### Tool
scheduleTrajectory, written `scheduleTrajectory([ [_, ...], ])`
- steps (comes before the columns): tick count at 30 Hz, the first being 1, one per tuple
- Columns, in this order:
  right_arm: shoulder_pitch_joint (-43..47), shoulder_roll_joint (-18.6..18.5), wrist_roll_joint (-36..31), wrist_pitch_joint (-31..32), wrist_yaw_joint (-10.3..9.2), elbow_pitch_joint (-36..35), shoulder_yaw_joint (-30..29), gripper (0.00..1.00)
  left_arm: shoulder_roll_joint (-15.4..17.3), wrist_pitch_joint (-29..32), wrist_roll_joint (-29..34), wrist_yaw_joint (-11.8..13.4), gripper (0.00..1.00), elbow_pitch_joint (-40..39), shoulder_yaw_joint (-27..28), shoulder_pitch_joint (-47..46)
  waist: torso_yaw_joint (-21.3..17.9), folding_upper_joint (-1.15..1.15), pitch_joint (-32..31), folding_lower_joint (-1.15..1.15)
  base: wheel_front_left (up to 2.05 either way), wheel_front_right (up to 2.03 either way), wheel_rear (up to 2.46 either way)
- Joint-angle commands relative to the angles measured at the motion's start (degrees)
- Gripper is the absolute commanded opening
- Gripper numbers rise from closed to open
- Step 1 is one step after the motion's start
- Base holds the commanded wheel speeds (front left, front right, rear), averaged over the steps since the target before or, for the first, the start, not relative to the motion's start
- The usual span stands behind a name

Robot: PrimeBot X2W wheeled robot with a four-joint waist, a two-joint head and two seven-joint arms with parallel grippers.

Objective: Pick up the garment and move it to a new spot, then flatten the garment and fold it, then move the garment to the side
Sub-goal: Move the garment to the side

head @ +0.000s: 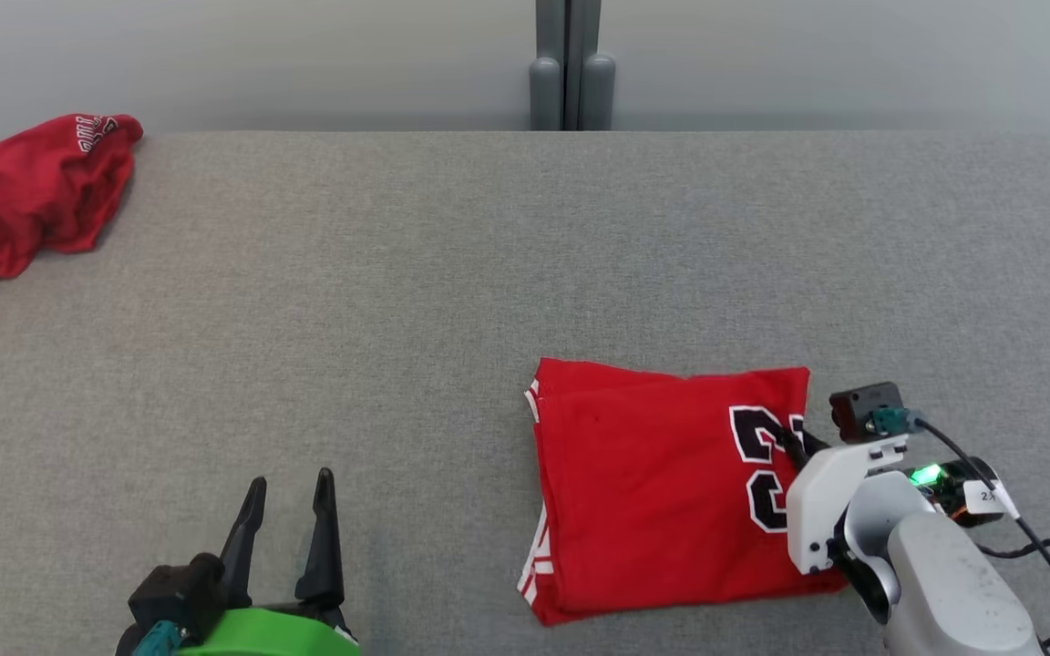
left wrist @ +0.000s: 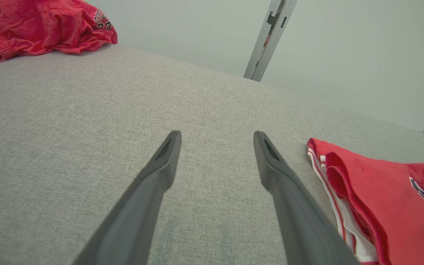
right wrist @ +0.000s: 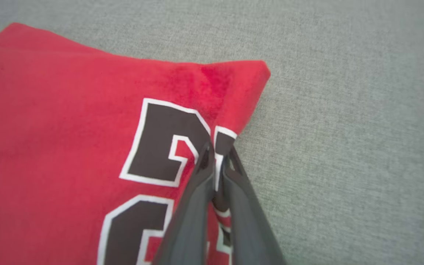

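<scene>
Folded garment (head: 653,483) is pinched at its right edge by right gripper (right wrist: 217,156), fingers clenched; number of layers caught is unclear. Left gripper (head: 291,480) is spread wide over table (head: 397,292), nothing gripped.

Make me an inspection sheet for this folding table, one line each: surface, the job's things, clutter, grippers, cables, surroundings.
Surface: grey fabric-covered table, flat, no stains seen.
Job's things: folded red jersey with black numerals, lying flat at the near right.
Clutter: crumpled red garment at the far left edge.
Grippers: left gripper open over bare table, apart from the jersey; right gripper shut on the jersey's right edge.
Cables: black cable looping from the right wrist, off to the jersey's right.
Surroundings: pale wall behind the table; grey post at its far edge.
</scene>
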Motion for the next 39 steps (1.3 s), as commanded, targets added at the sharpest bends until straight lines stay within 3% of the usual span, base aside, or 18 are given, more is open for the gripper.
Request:
scheduleTrajectory([
  [1,-1.4,-0.8,0.3,-0.8,-0.09,-0.4,-0.6,0.0,0.1,0.0,0.2,0.1,1.0,-0.4,0.1,-1.2,-1.2,0.0,0.6,0.0,0.0,0.0,0.0],
  [6,-4.9,-2.2,-0.5,-1.9,-0.09,-1.0,-1.7,0.0,0.1,0.0,0.9,0.0,1.0,-1.6,-0.7,-2.7,-5.5,0.0,2.8,0.0,0.0,0.0,0.0],
  [14,-10.6,-4.3,-1.3,-3.6,-0.09,-1.5,-4.6,0.0,0.1,0.0,3.5,-0.2,1.0,-2.9,-0.9,-6.3,-16.6,0.0,8.2,0.0,0.0,0.0,0.0],
  [23,-15.2,-3.5,-0.9,-7.0,-0.09,0.9,-6.7,0.0,2.5,0.0,6.0,-0.2,1.0,-2.4,-2.6,-11.1,-27.7,0.0,14.5,0.0,0.0,0.0,0.0],
  [30,-18.6,-2.4,-1.3,-9.9,-0.09,5.2,-6.0,0.0,4.5,0.0,5.6,-0.3,1.0,-1.7,-4.3,-13.3,-30.3,0.0,16.6,0.0,0.0,0.0,0.0],
  [39,-25.7,-2.3,-1.9,-11.9,-0.09,10.9,-3.3,0.0,4.9,0.0,5.2,-0.3,1.0,-2.0,-4.1,-13.6,-27.3,0.0,17.2,0.0,0.0,0.0,0.0],
])
